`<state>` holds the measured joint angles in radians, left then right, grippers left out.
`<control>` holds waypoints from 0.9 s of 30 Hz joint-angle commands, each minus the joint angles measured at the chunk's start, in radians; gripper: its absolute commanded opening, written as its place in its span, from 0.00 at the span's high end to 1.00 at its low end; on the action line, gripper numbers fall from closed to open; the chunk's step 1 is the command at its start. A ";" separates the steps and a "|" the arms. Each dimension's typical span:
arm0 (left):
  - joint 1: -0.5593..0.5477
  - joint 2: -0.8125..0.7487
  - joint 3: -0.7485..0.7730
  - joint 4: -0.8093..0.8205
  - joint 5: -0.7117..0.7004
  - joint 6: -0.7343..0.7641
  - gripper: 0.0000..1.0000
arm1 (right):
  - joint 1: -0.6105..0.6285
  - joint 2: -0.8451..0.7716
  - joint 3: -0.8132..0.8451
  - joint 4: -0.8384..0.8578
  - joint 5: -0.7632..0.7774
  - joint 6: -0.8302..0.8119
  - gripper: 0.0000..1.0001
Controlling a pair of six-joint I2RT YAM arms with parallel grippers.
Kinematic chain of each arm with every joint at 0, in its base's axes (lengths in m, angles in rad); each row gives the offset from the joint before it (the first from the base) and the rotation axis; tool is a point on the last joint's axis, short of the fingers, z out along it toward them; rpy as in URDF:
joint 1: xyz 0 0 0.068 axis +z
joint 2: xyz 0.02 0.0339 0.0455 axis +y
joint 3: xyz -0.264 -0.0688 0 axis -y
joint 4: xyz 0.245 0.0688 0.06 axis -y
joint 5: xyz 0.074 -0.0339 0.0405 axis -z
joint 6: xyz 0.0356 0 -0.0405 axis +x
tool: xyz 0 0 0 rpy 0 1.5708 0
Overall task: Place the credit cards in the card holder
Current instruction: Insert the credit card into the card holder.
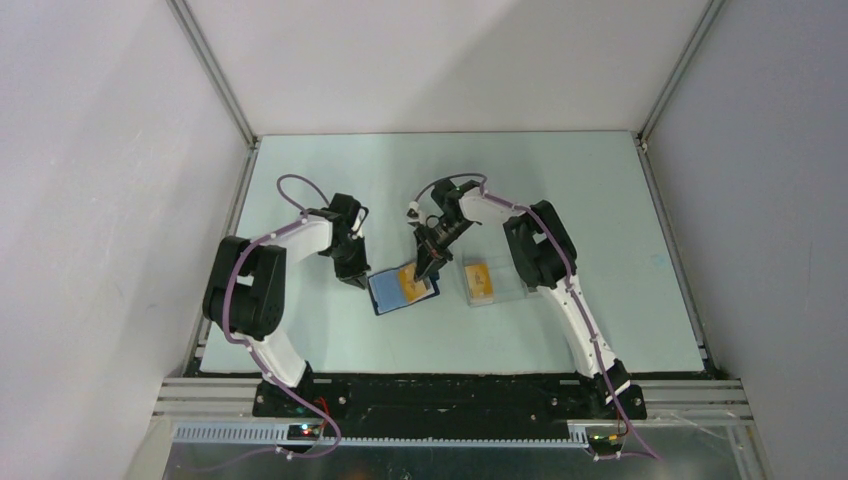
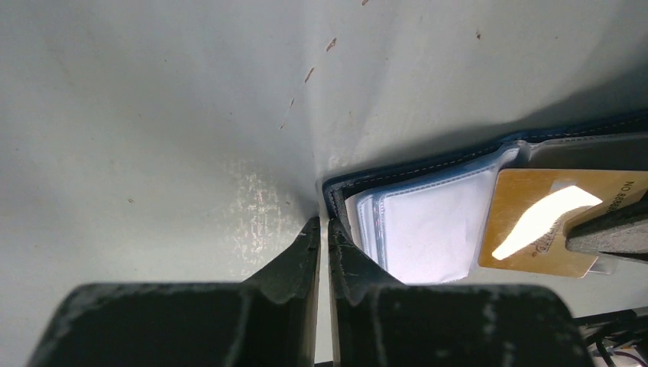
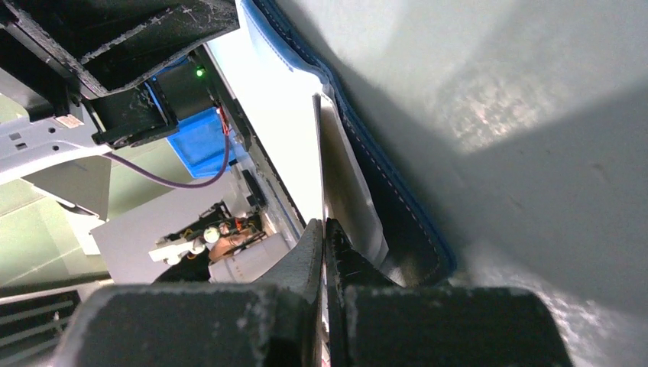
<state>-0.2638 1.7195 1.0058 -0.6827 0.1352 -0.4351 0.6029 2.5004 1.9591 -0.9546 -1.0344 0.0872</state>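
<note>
Between white walls [image 1: 100, 150], on scuffed pale-green table [image 1: 600, 200]: right gripper [image 1: 428, 268] pinches glossy orange card [image 2: 520, 199] over navy holder [image 1: 385, 292]; left gripper [image 1: 352, 278]: state unclear.

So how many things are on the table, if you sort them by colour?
Orange cards: 2 that show, one on the open holder and one inside the case
Blue card holder: 1
Clear case: 1
Total: 4
</note>
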 commanded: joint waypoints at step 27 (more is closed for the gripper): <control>-0.016 0.055 -0.001 -0.002 -0.109 0.040 0.89 | 0.026 0.042 0.114 0.026 0.014 -0.024 1.00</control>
<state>-0.2733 1.7264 1.0168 -0.6937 0.1223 -0.4328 0.6342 2.5629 2.0399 -1.0004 -1.0756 0.0360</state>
